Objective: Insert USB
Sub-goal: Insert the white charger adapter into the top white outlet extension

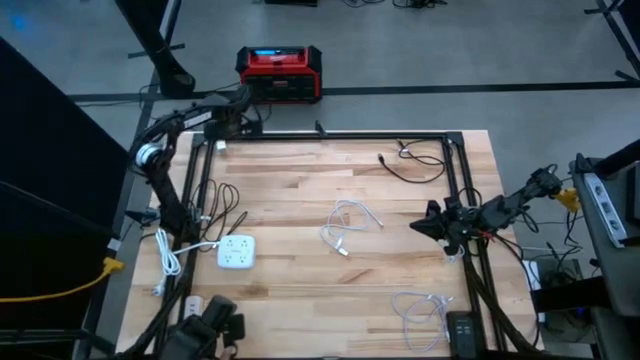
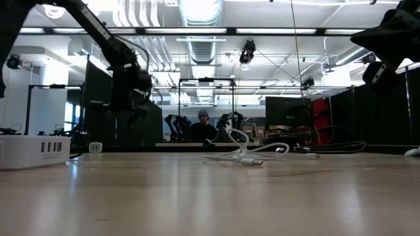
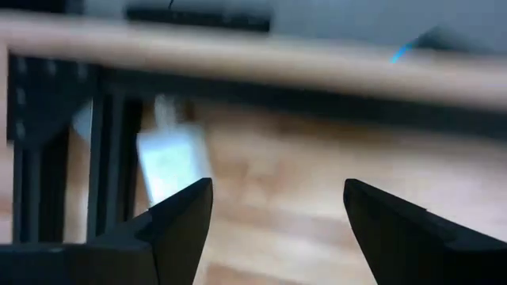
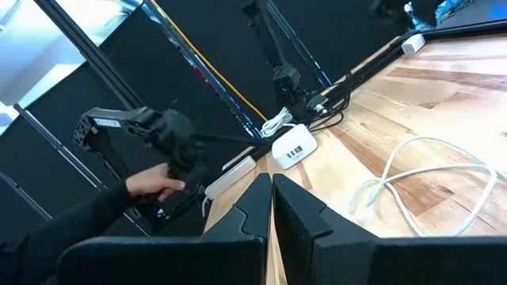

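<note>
A white charging hub (image 1: 237,251) with a row of ports (image 2: 51,148) lies flat on the wooden table at the near left. A white USB cable (image 1: 350,225) lies in loose loops at the table's middle, its plug end (image 2: 252,162) on the wood. My left gripper (image 3: 277,229) hovers open over the far left corner (image 1: 224,128), above a small white plug block (image 3: 170,162) beside the black frame. My right gripper (image 4: 272,186) is shut and empty, held level at the table's right (image 1: 418,228), pointing toward the cable and hub.
A second white cable (image 1: 425,310) lies near the right front, and a black cable (image 1: 415,165) at the far right. A black frame (image 1: 330,136) borders the table. A person's hand (image 4: 150,186) shows beyond the left side. A red box (image 1: 280,72) sits on the floor behind.
</note>
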Action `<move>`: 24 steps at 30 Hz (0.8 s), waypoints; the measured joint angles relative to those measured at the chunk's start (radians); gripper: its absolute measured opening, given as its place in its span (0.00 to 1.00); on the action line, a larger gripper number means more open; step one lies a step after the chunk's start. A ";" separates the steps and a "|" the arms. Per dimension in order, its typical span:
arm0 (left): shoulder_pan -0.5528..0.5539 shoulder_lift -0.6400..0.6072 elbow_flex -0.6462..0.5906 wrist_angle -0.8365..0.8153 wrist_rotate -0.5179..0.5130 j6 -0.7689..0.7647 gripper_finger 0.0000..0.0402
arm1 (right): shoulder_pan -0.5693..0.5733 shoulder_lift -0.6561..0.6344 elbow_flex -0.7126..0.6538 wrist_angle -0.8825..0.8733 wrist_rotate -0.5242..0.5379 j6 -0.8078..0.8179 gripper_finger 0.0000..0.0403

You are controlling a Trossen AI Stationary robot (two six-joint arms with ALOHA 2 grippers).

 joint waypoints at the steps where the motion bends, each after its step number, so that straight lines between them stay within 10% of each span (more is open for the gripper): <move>1: 0.001 0.022 0.004 -0.014 -0.012 -0.004 0.68 | 0.000 0.000 0.000 0.001 0.000 0.001 0.00; 24: 0.008 0.060 0.081 -0.142 -0.213 0.017 0.68 | 0.000 0.000 0.000 0.000 0.001 -0.011 0.00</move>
